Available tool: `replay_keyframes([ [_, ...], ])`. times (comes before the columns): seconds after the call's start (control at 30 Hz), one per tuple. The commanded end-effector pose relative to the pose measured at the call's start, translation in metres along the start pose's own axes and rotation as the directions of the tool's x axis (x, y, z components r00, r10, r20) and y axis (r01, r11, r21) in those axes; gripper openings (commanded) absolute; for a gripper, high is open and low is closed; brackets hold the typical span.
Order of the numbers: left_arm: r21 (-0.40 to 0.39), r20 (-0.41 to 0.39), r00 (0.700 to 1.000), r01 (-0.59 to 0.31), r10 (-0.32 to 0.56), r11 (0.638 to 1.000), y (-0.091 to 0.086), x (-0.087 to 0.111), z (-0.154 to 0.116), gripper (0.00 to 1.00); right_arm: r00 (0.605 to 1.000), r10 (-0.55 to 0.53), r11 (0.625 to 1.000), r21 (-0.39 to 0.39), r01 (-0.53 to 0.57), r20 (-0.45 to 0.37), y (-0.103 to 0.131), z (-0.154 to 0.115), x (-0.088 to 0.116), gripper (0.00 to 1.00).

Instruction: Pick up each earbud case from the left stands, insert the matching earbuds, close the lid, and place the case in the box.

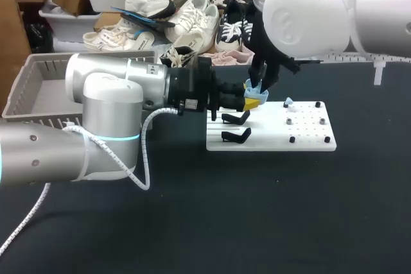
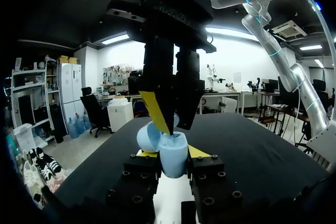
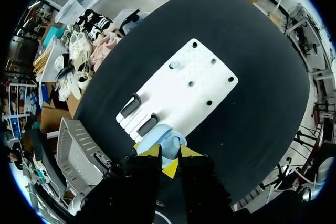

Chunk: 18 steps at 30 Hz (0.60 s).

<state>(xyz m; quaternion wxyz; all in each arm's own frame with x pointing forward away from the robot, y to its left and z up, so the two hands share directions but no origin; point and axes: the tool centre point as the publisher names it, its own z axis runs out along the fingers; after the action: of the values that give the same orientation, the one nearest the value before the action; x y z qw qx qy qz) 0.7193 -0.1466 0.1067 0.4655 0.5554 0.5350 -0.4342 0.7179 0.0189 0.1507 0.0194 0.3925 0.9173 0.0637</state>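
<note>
Above the left end of the white board [image 1: 308, 139], our left gripper [image 2: 173, 153] holds the pale blue earbud case [image 2: 173, 161] off the worktop [image 1: 257, 216], its fingers clamped on the case from 2 sides. The lid [image 2: 147, 136] stands open beside the well. Our right gripper [image 2: 172, 128] comes straight down onto that open well. It is most likely clamped on an earbud, as a pale blue sliver shows at its tip.

We judge the task to be mid-insertion for this case. Pickup is done, while closing the lid and placing the case are not yet done. 1 pale blue earbud [image 1: 289, 102] sits on the board's far row, so at least that 1 is left to fetch. The 2 black stands [image 1: 235, 119] that show carry no case. The grey box [image 1: 45, 97] lies well apart to the left, partly hidden by our left arm, and we see no case in the part that shows.
</note>
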Motion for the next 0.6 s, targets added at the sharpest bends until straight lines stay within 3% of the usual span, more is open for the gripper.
replay_keyframes([
  [0.03,-0.003,0.002,1.000,-0.001,0.001,1.000,-0.0013,-0.0003,0.0005,0.00,1.000,0.004,1.000,-0.013,-0.004,0.002,-0.0049,-0.0001,0.0011,0.00],
  [0.6,-0.003,0.002,1.000,-0.001,0.001,1.000,-0.0013,-0.0003,0.0005,0.00,1.000,0.005,1.000,-0.027,-0.006,-0.010,-0.0052,0.0008,0.0035,0.00],
])
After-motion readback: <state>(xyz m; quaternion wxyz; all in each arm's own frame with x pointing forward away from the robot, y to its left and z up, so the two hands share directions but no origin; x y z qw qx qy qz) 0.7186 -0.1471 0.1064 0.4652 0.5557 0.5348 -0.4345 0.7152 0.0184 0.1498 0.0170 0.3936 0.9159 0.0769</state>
